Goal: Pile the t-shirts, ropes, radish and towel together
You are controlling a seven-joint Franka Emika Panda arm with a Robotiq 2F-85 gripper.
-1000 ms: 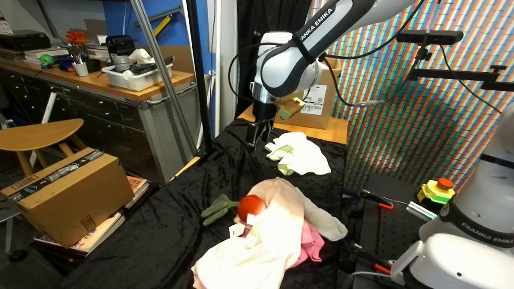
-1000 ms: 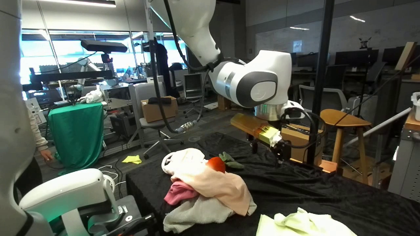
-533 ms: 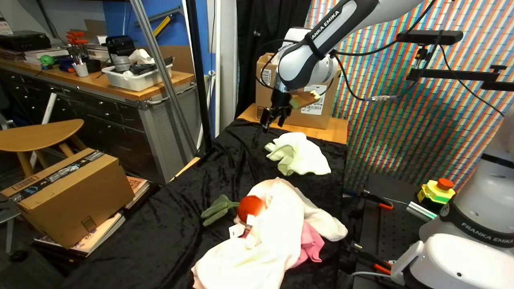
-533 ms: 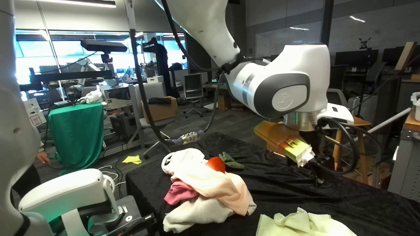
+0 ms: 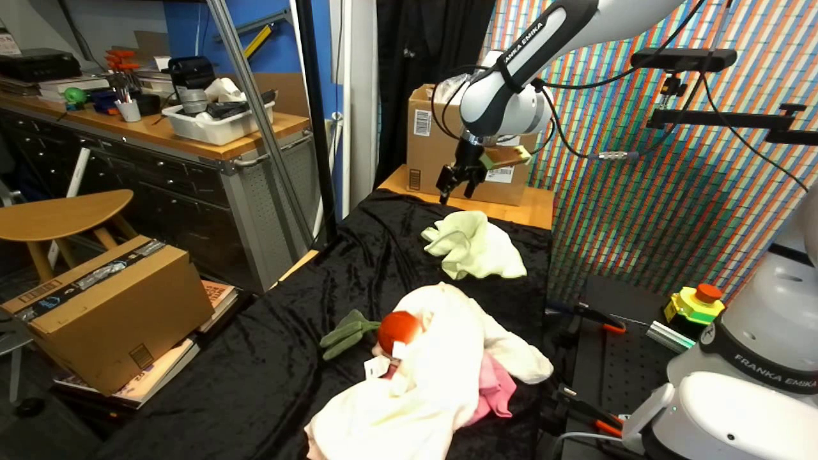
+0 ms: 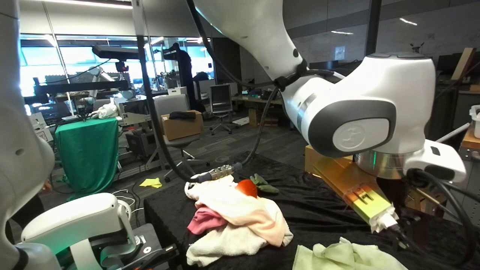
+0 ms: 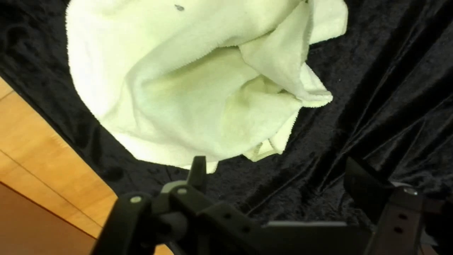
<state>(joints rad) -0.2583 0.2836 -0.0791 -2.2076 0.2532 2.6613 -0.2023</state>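
Observation:
My gripper (image 7: 277, 173) stands open and holds nothing. It hangs above the table's box end, just past the edge of a loose pale green-white cloth (image 5: 476, 246). In the wrist view this cloth (image 7: 198, 92) lies crumpled ahead of the fingers. Apart from it is a heap: a pale peach t-shirt (image 6: 240, 204) over a magenta-pink one (image 6: 206, 220), with a fluffy whitish cloth (image 6: 232, 242) at its side. The red radish (image 5: 399, 330) with green leaves rests against the peach cloth. Which whitish cloth is the towel I cannot tell. No ropes can be made out for certain.
A cardboard box (image 5: 425, 144) stands on the wood at the table end, close behind the gripper. Black velvet (image 5: 255, 383) covers the table. Another box (image 5: 121, 313) sits beside the table. The arm's cable (image 6: 221, 172) hangs in front of the heap in an exterior view.
The arm has swung toward the boxed table end, beside the pale green-white cloth, and the gripper has tilted. Its jaws remain open. The cloths and radish have not moved.

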